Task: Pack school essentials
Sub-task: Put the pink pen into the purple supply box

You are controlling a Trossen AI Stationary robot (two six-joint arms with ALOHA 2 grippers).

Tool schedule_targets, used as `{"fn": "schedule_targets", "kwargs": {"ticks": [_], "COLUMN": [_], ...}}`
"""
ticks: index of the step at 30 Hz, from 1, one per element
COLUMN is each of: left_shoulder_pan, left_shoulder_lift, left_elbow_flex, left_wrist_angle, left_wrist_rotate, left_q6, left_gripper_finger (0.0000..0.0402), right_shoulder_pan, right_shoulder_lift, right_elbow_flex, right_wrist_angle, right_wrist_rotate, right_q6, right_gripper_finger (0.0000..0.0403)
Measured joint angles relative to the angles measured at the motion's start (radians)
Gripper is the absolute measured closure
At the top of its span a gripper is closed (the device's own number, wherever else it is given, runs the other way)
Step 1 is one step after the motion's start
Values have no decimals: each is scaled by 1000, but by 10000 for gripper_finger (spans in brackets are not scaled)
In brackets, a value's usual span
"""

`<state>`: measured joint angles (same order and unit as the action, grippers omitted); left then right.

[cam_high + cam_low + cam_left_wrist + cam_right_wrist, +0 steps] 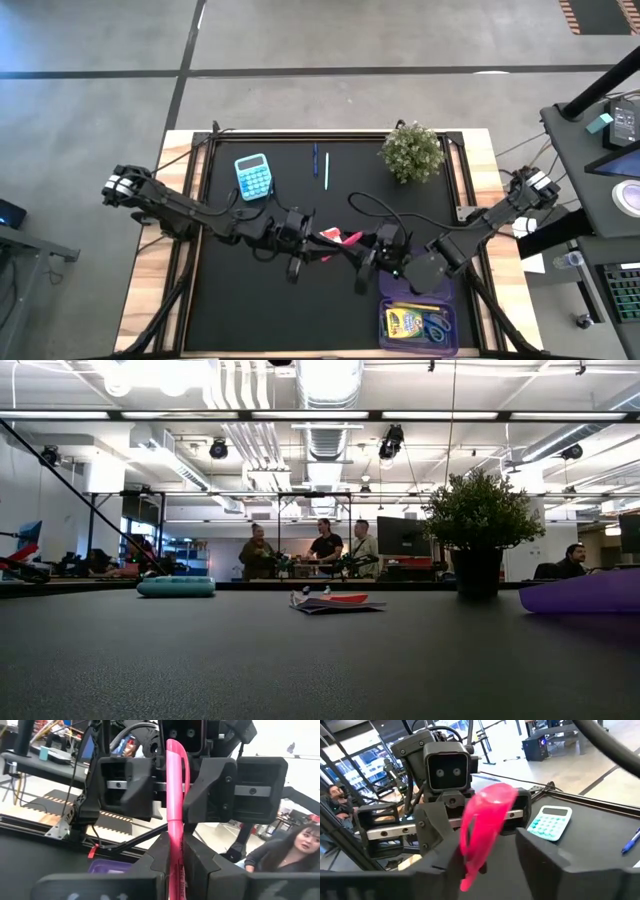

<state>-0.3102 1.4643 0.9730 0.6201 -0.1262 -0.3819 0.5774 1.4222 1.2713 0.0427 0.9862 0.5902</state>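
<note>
A pink marker (175,795) is shut in my left gripper (175,870) above the table's middle (297,243). Its free end (487,815) reaches between the open fingers of my right gripper (490,865), which faces the left one (372,258). A white-and-red packet (330,234) lies flat on the mat under them. The yellow-green crayon box (402,322) and blue-handled scissors (436,326) lie in the purple case (420,292). A blue pen and a pale teal pen lie near the far edge. My left gripper pinches the pink marker's rear part (176,851) between its two fingers. The marker runs along the fingers and sticks out forward toward the right arm, about level, lifted clear of the table. My right gripper's fingers (207,787) flank the marker's free end; whether they touch it I cannot tell.
A turquoise calculator (252,177) lies far left on the black mat and a potted plant (412,150) stands far right. The purple case sits at the near right edge. Bare mat (250,300) stretches near left. People stand in the room beyond the table.
</note>
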Motion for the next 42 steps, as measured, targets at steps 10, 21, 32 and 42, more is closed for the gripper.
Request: {"fn": "schedule_targets", "kwargs": {"ticks": [10, 21, 32, 42], "left_shoulder_pan": [3, 1, 3, 3], "left_shoulder_lift": [0, -4, -28, -29], "left_elbow_flex": [-1, -1, -2, -18], "left_wrist_angle": [-2, -72, -366, -482], "left_wrist_rotate": [-14, 3, -4, -7], "left_q6": [2, -1, -83, -136], "left_gripper_finger": [386, 296, 217, 217], "right_shoulder_pan": [-2, -3, -2, 67], "right_shoulder_lift": [-6, -48, -142, -54], "right_elbow_flex": [0, 1, 1, 0], "right_wrist_angle": [-1, -34, -714, -1011], "right_wrist_rotate": [-37, -38, -350, -1154], "right_q6": [45, 55, 726, 1120], "right_gripper_finger": [366, 366, 366, 366]}}
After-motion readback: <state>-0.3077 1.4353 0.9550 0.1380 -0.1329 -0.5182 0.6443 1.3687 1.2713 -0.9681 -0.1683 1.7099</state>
